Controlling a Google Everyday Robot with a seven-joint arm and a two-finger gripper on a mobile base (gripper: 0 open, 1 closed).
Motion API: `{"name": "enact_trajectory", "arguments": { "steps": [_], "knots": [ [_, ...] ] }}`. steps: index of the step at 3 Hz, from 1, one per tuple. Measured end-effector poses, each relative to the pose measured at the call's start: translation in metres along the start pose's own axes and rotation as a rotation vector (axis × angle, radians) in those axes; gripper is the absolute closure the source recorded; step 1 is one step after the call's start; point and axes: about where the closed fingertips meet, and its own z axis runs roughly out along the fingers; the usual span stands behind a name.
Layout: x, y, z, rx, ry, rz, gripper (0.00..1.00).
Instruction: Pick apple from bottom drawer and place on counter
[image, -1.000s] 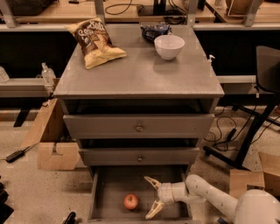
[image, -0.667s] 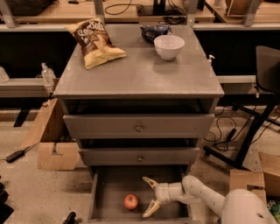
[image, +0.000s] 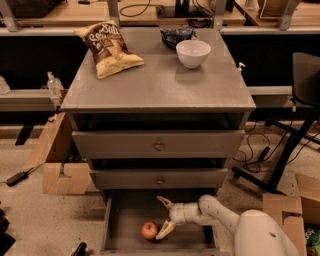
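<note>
Dim warm light, gripper (image: 160, 217) inside the shadowed bottom drawer (image: 129, 214)

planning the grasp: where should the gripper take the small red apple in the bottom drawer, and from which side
Pinch the small round red-orange apple across its middle from the picture's right, where the open two-finger gripper hovers beside it in the grey bottom drawer. It is round and sits free on the flat floor, so a sideways pinch should fit.

Small red-orange apple (image: 149, 230) resting near the front of the pulled-out bottom drawer (image: 131, 212), below the flat grey counter (image: 160, 82); gripper (image: 161, 218), jaws apart, just beside it.
</note>
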Motion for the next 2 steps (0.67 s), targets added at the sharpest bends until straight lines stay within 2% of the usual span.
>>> {"name": "enact_trajectory", "arguments": {
  "steps": [1,2],
  "knots": [
    [0.0182,0.0252,0.0364,-0.004,0.023,0.019,0.00],
    [0.0186,0.0248,0.0368,-0.003,0.024,0.019,0.00]
  ]
}}
